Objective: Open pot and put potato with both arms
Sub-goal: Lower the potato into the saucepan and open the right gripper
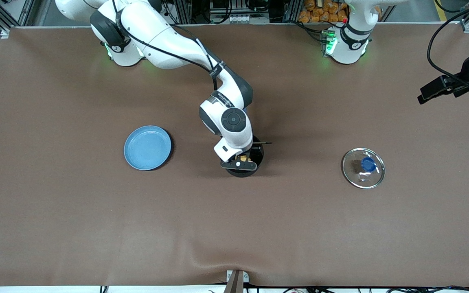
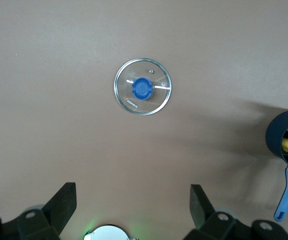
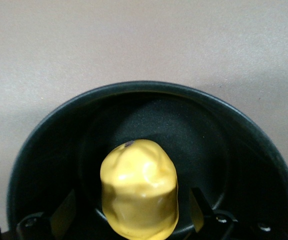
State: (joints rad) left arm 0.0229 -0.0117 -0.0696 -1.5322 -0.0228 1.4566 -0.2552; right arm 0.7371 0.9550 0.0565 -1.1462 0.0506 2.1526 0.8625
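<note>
The black pot (image 1: 243, 172) stands uncovered mid-table; its rim also shows in the right wrist view (image 3: 39, 150). The yellow potato (image 3: 139, 192) sits inside it. My right gripper (image 1: 240, 162) is low over the pot's opening, open, with its fingers (image 3: 64, 210) apart from the potato on both sides. The glass lid (image 1: 363, 167) with its blue knob lies flat on the table toward the left arm's end, also in the left wrist view (image 2: 143, 93). My left gripper (image 1: 430, 92) waits high up, open and empty. The left wrist view shows the pot (image 2: 279, 137) with its blue handle (image 2: 286, 200).
A flat blue plate (image 1: 147, 147) lies on the brown table toward the right arm's end, beside the pot. The right arm's forearm hangs over the part of the pot farther from the front camera.
</note>
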